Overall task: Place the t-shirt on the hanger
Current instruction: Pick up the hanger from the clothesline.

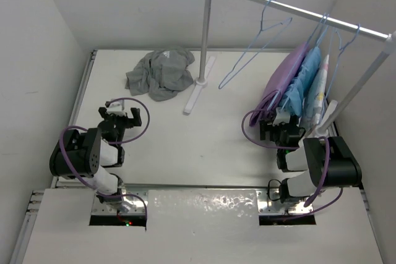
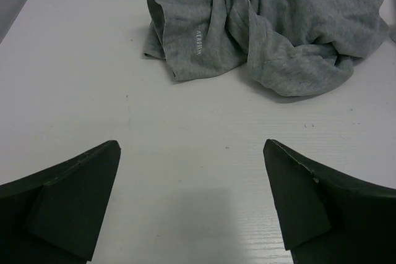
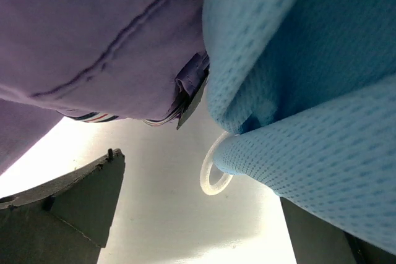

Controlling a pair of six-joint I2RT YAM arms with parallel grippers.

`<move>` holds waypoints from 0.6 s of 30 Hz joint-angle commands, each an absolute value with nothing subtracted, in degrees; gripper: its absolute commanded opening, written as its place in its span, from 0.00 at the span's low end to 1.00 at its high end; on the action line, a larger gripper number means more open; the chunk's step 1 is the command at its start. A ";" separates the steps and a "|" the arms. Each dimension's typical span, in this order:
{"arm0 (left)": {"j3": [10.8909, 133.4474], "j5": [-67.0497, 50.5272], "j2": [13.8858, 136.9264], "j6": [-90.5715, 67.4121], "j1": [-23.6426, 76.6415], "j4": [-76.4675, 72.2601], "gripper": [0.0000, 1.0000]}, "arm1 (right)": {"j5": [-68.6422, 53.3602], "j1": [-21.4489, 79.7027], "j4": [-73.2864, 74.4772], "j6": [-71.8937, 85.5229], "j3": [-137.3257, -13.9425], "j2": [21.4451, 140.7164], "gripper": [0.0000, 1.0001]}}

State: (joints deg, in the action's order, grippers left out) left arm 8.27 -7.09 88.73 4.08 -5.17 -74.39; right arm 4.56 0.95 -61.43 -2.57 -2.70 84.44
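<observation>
The grey t-shirt [image 1: 159, 73] lies crumpled on the white table at the back left; in the left wrist view the t-shirt [image 2: 272, 26] fills the top. A pale-blue wire hanger [image 1: 260, 44] hangs empty on the rail. My left gripper [image 1: 122, 115] is open above bare table, short of the shirt, with nothing between its fingers [image 2: 74, 202]. My right gripper [image 1: 283, 127] is open at the foot of the hanging clothes, with nothing held between its fingers [image 3: 74, 208].
A white rail [image 1: 297, 10] on a post [image 1: 204, 35] with a flat foot [image 1: 199, 94] crosses the back right. On it hang a purple garment [image 1: 284, 81], a light-blue garment [image 1: 306, 78] and a white patterned one [image 1: 320, 85]. The purple garment [image 3: 93, 35], the blue mesh [image 3: 309, 91] and a white ring [image 3: 213, 174] crowd the right wrist view.
</observation>
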 commanded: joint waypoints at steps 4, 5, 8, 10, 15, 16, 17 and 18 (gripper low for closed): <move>9.84 -5.98 87.36 4.57 -3.78 -77.70 0.99 | 4.14 1.05 -64.34 -2.19 -3.43 84.20 0.99; 9.67 -6.59 87.19 4.57 -3.87 -78.30 0.97 | 3.52 1.05 -64.25 -2.46 -3.43 84.11 0.99; 10.02 -15.04 85.34 8.96 -3.52 -75.33 0.86 | 1.15 1.14 -62.23 -3.69 -3.87 82.88 0.99; 9.84 -15.21 86.05 8.26 -3.52 -77.61 0.83 | 0.53 1.05 -59.96 -4.04 -4.74 82.10 0.99; 29.83 -21.59 75.87 9.67 -3.60 -38.57 0.76 | 0.26 1.14 -52.05 -4.05 -7.55 78.05 0.99; 38.15 -25.71 72.89 9.67 -3.60 -27.62 0.75 | 0.26 1.14 -47.59 -3.43 -8.60 77.35 0.99; 42.15 -28.80 71.82 9.84 -3.69 -23.16 0.75 | 0.26 1.14 -45.29 -2.91 -10.35 77.08 0.99; 47.32 -31.79 72.33 10.02 -3.26 -17.81 0.75 | 0.26 1.14 -41.61 -1.60 -11.15 76.99 0.99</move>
State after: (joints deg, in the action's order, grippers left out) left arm 32.86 -20.16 78.30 8.56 -3.86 -37.74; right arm 1.45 0.95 -49.69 -3.29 -6.66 78.61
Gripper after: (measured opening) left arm 0.751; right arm 0.986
